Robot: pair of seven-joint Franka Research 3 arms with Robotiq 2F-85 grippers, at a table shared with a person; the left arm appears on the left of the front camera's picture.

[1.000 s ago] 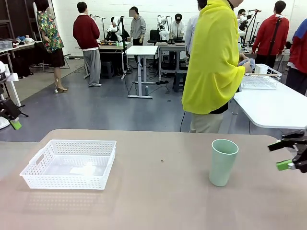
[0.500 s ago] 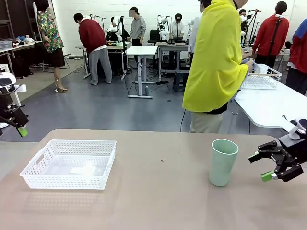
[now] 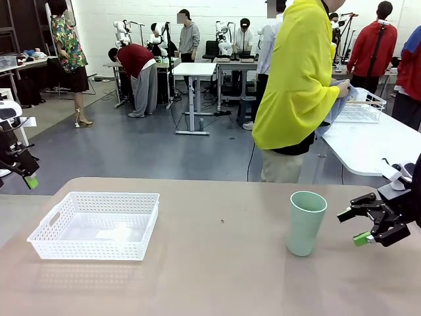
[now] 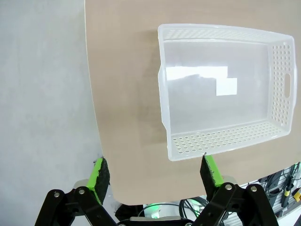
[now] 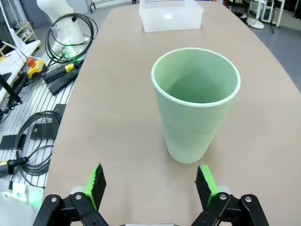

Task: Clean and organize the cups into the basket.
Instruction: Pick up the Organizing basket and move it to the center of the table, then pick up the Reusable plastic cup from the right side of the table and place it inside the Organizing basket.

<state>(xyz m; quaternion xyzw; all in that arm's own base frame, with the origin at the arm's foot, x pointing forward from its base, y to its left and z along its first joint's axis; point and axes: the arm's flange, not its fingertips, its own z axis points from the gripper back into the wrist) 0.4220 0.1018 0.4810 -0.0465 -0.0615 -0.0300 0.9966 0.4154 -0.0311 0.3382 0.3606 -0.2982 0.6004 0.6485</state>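
A pale mint green cup (image 3: 305,222) stands upright on the tan table, right of centre; it looks empty in the right wrist view (image 5: 194,103). My right gripper (image 3: 354,226) hovers open just to the cup's right, its fingers pointing at it, a short gap between them. In its wrist view the cup stands ahead of the open right gripper (image 5: 150,182). The white mesh basket (image 3: 47,227) sits on the table's left part with a small white slip inside. My left gripper (image 3: 25,171) is off the table's left edge, raised and open. The basket (image 4: 165,89) lies ahead of the left gripper (image 4: 155,172).
A person in a yellow top (image 3: 296,79) stands at the table's far side, turned toward a white side table (image 3: 375,148) bearing a wire basket (image 3: 358,105). Cables and tools (image 5: 42,75) lie on a bench beside the table.
My right gripper has come in from the right edge, leftward, to just beside the mint cup. The left arm shifted slightly. The person in yellow turned further to the side table.
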